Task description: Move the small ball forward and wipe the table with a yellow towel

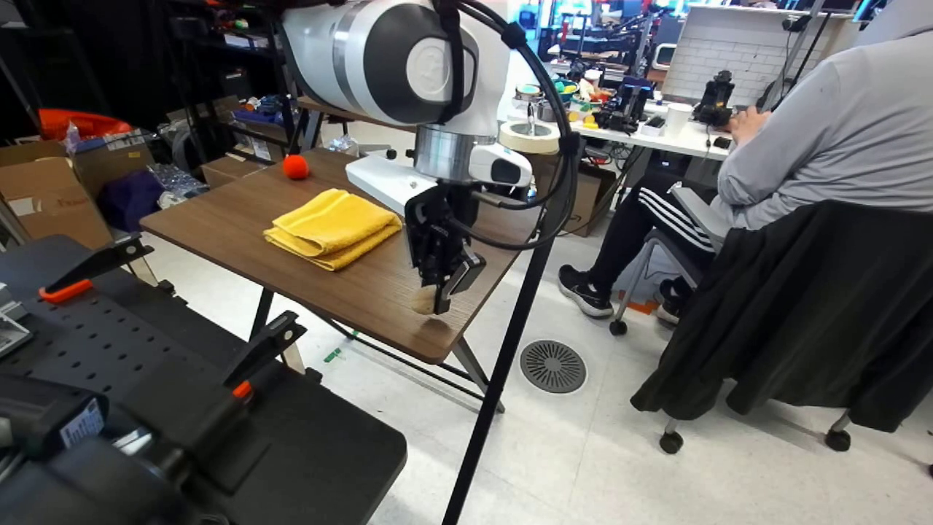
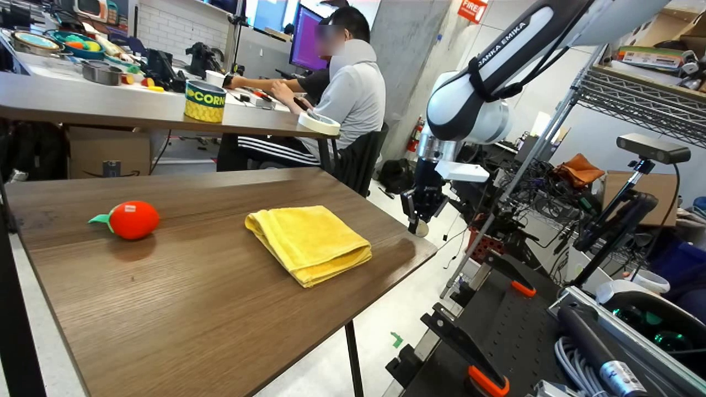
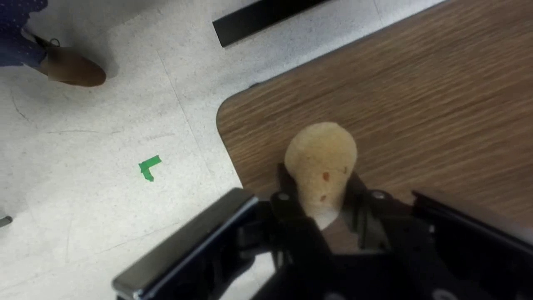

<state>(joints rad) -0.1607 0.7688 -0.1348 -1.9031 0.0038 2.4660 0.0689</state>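
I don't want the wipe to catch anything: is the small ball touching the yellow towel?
Apart. Both exterior views show a plain gap, with the brown table visible between the yellow towel and the small ball.

"FIRE" on red sign (image 2: 472, 10), "ANKA EMIKA" on robot arm (image 2: 506, 48), "CORN" on can (image 2: 204, 105)

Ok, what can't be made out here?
Tan roundish ball: partly hidden by the black gripper in both exterior views.
Dark brown wood-look table: cut off by the bottom edge in an exterior view.
White label on the red roundish object: any print too small to read in an exterior view.
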